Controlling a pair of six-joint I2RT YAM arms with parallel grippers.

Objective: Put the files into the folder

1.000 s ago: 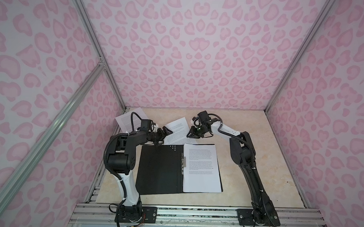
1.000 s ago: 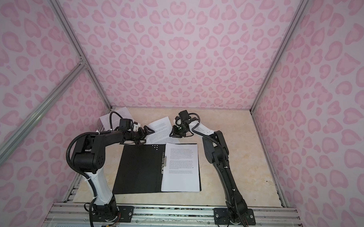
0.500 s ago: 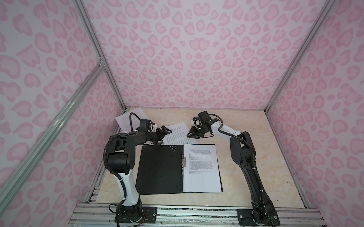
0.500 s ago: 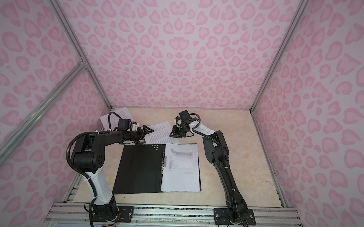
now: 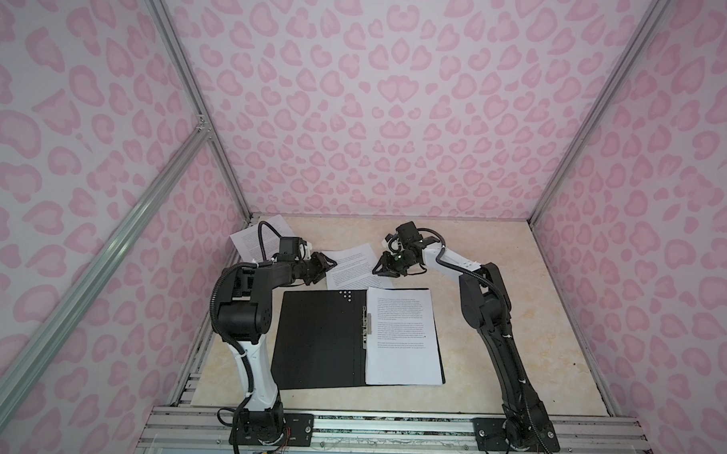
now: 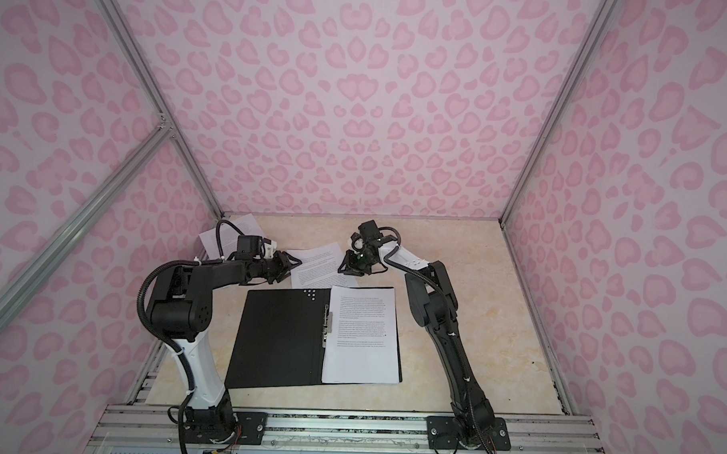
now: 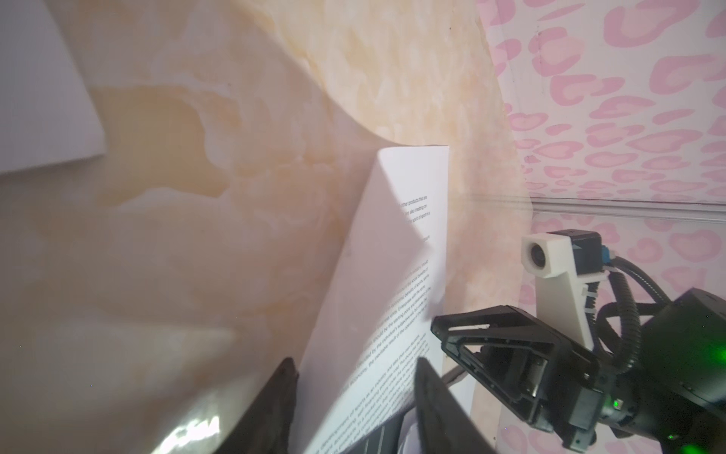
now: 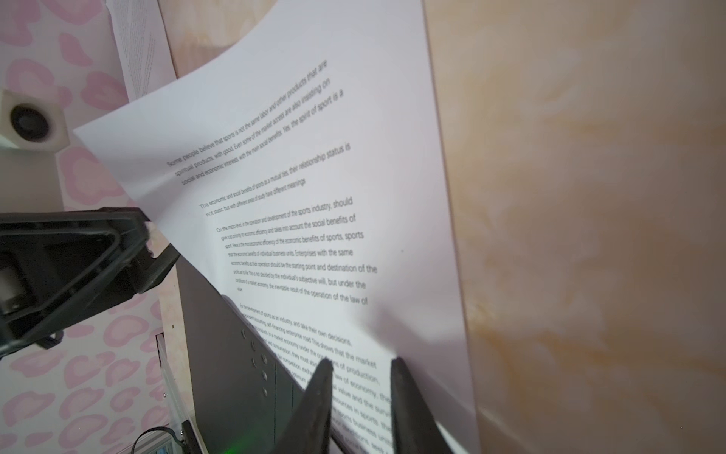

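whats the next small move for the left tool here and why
Probably close the left tool on the loose sheet. The left wrist view shows the sheet's edge passing between the jaws, which stand apart, so nothing is clamped yet. The sheet lies mostly behind the open folder, not in it.

Right side of table point(image 5: 557, 334) found bare: wide room. Middle blocked by open folder point(image 5: 320, 339). Behind it, way barred by loose sheet point(image 5: 352, 269), left gripper point(image 5: 326, 263) and right gripper point(image 5: 378, 270) at its ends. Back left corner taken by other sheet point(image 5: 245, 242)
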